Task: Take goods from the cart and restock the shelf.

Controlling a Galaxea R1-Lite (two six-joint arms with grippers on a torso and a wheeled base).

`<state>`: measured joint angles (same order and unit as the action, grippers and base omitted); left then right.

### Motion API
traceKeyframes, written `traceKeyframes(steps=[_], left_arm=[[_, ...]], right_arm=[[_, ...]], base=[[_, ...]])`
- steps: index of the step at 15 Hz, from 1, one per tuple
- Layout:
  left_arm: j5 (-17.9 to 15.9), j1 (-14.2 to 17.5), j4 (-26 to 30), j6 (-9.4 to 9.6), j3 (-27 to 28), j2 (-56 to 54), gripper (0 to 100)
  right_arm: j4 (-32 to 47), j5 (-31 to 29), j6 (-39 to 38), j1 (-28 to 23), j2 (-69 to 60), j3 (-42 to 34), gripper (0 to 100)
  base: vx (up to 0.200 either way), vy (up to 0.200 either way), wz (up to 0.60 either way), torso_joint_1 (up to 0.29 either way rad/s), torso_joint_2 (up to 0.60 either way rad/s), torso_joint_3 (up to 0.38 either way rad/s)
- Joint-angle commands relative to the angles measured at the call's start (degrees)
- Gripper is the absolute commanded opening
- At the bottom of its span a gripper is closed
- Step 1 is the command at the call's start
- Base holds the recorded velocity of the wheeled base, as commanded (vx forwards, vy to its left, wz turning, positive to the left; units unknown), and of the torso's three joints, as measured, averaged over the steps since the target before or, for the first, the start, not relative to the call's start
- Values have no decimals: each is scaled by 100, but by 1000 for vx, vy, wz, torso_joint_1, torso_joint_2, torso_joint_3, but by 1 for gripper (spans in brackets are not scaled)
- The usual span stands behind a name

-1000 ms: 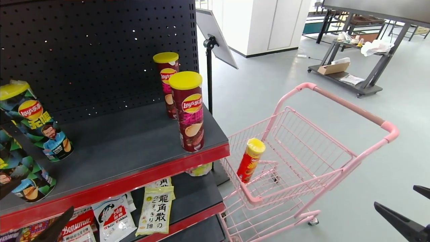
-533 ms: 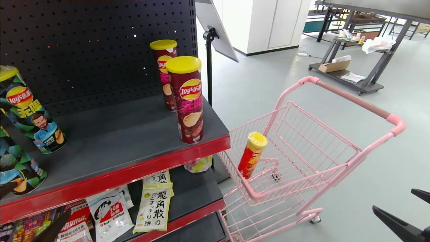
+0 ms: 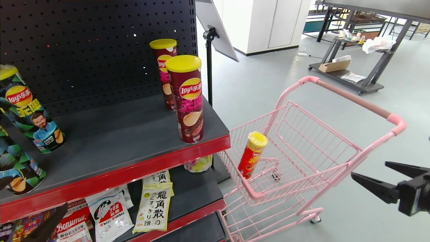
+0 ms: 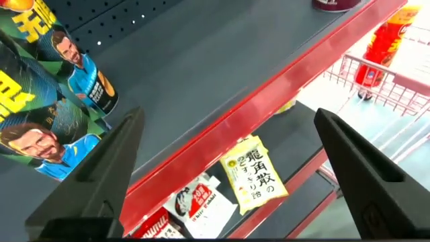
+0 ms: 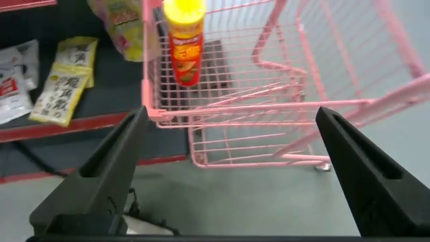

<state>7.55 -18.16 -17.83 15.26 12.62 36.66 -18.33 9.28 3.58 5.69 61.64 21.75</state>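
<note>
Presently the right gripper hangs spread and empty beside the pink cart, presumably staged for the red chip can leaning inside.

The upper shelf board, dark grey with a red front lip, carries four upright chip cans. The front maroon can, yellow-lidded, stands at the board's front corner. A second maroon can stands just behind the front maroon can. Two green-and-black cans stand well to its left, one in front of the other. Below the front maroon can, the lower shelf board holds a pale bag, and farther left a yellow-and-white candy bag, a white packet and a red packet. To the right of the front maroon can, the pink cart stands on the grey floor. A red can leans inside its basket.
</note>
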Motion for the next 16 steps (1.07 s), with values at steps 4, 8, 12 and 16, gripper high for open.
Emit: traceKeyframes(steps=[4, 8, 12, 16], left_arm=[[28, 6, -1, -6, 320, 122, 100], [63, 6, 8, -6, 206, -62, 100], [63, 15, 228, -6, 180, -89, 100], [63, 15, 272, -6, 162, -45, 100]], right_arm=[[-1331, 496, 20, 310, 2907, 576, 100], [-2491, 487, -51, 696, 4120, 822, 100], [-2535, 487, -367, 1162, 4919, 1561, 100], [-2561, 514, -385, 1250, 5614, 2088, 100]], base=[[0, 0, 0, 0, 0, 0], [0, 0, 0, 0, 0, 0], [0, 0, 0, 0, 0, 0], [0, 0, 0, 0, 0, 0]])
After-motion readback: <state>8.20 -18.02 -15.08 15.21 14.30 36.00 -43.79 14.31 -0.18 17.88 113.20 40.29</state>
